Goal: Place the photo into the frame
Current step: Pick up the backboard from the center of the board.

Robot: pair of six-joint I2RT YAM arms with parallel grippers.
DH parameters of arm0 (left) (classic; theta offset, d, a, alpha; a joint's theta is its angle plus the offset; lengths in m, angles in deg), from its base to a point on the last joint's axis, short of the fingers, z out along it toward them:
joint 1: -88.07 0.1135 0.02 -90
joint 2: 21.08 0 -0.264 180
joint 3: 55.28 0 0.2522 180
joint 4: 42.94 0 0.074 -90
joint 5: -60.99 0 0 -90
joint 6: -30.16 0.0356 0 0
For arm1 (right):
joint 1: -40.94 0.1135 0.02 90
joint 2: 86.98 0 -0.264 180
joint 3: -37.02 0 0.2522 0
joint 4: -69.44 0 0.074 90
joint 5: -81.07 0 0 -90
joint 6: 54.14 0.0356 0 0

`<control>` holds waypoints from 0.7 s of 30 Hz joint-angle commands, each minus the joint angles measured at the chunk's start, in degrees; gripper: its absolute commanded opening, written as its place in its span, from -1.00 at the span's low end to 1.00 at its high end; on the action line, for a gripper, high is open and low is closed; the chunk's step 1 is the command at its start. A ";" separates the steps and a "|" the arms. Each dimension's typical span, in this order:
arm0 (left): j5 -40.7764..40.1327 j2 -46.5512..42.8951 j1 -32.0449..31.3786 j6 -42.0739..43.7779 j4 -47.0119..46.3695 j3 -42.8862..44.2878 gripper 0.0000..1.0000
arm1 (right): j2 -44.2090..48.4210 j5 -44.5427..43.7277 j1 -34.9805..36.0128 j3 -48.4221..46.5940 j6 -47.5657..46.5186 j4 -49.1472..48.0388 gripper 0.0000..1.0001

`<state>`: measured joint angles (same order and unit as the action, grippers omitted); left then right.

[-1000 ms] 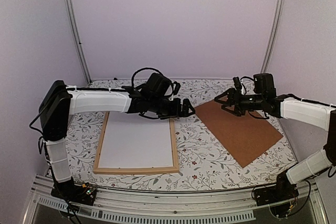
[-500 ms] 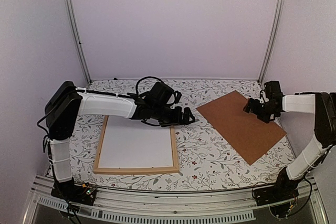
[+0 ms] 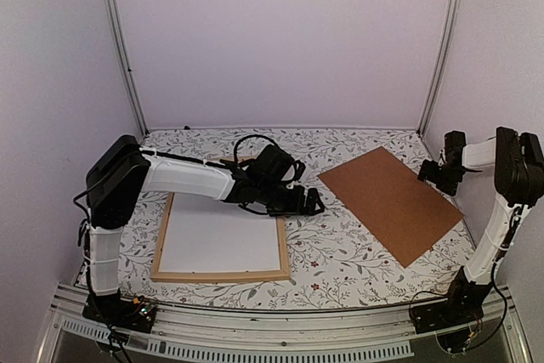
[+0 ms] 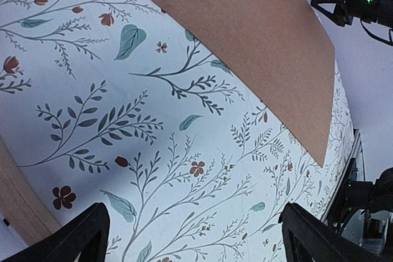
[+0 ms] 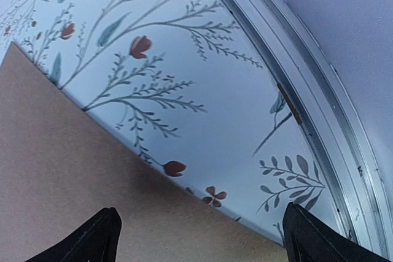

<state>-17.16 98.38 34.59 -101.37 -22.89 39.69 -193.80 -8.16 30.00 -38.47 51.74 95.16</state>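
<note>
Evidently unfinished: the frame (image 3: 221, 276) lies near left, filled by a white sheet (image 3: 223, 240); the cat photo's face is not visible. The brown backing board (image 3: 387, 201) lies apart, right. Both left gripper (image 3: 314, 203) and right gripper (image 5: 199, 240) gape empty.

The top camera looked down from above and behind the arm bases toward the far wall, taking in the whole worktop (image 3: 340, 252). The left wrist camera sat close over the middle, facing right across the brown board (image 4: 245, 35), with a sliver of the frame (image 4: 15, 207) at its edge. The right wrist camera hung very near the far right side, sharing that board's edge.
</note>
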 commanded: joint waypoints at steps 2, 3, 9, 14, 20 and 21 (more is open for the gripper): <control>1.35 1.76 -0.41 1.47 -0.80 2.75 0.99 | -3.74 5.26 -1.51 -1.54 -1.64 -0.18 0.90; 1.41 1.89 -0.42 1.48 -0.72 2.81 0.99 | -3.87 5.59 -1.60 -1.36 -1.64 -0.09 0.90; 1.66 2.82 -0.42 1.09 -0.66 3.32 0.99 | -0.43 11.15 -1.62 3.96 -0.91 0.63 0.86; 2.06 4.68 -0.43 -0.10 -0.54 5.18 0.99 | 6.78 16.71 -1.58 11.88 0.12 -0.27 0.82; 2.62 8.33 -0.49 -1.03 0.48 9.04 0.99 | 17.03 28.29 -1.53 22.96 3.85 -3.79 0.72; 2.46 8.89 -0.51 -1.12 0.72 9.47 0.99 | 19.60 30.39 -1.52 24.59 4.73 -4.25 0.70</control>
<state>-15.23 105.09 34.57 -101.86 -22.83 46.73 -180.14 10.92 28.12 -19.98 52.42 90.27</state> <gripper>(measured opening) 0.994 0.862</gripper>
